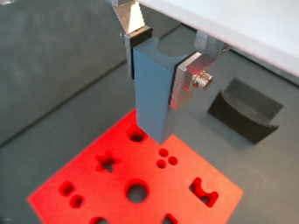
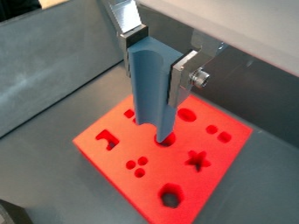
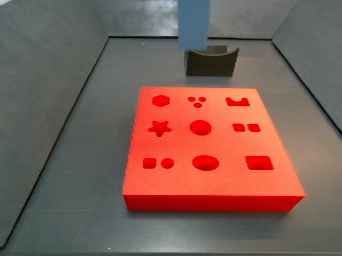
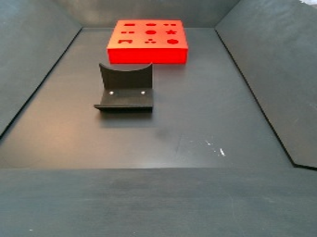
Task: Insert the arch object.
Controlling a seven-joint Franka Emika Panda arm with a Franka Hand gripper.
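In both wrist views my gripper (image 1: pixel 163 59) (image 2: pixel 160 59) is shut on the arch object (image 1: pixel 155 96) (image 2: pixel 152 92). It is a long blue-grey block with a semicircular notch along its end, and it hangs upright between the silver fingers (image 1: pixel 184 80). Its lower end points down over the red board (image 1: pixel 117 188) (image 2: pixel 233 166), well above it. The board's arch-shaped hole (image 1: pixel 205 191) (image 2: pixel 107 140) (image 3: pixel 241 101) lies open near one corner. In a side view the arch object (image 3: pixel 195 22) hangs at the far end, in front of the fixture, and the fingers are cut off. The gripper is out of the other side view.
The dark fixture (image 3: pixel 209 61) (image 4: pixel 124 88) (image 1: pixel 246 108) stands on the floor beside the board. The red board (image 3: pixel 287 190) (image 4: pixel 148 56) has several differently shaped holes. Dark grey walls (image 3: pixel 67 90) enclose the floor on both sides.
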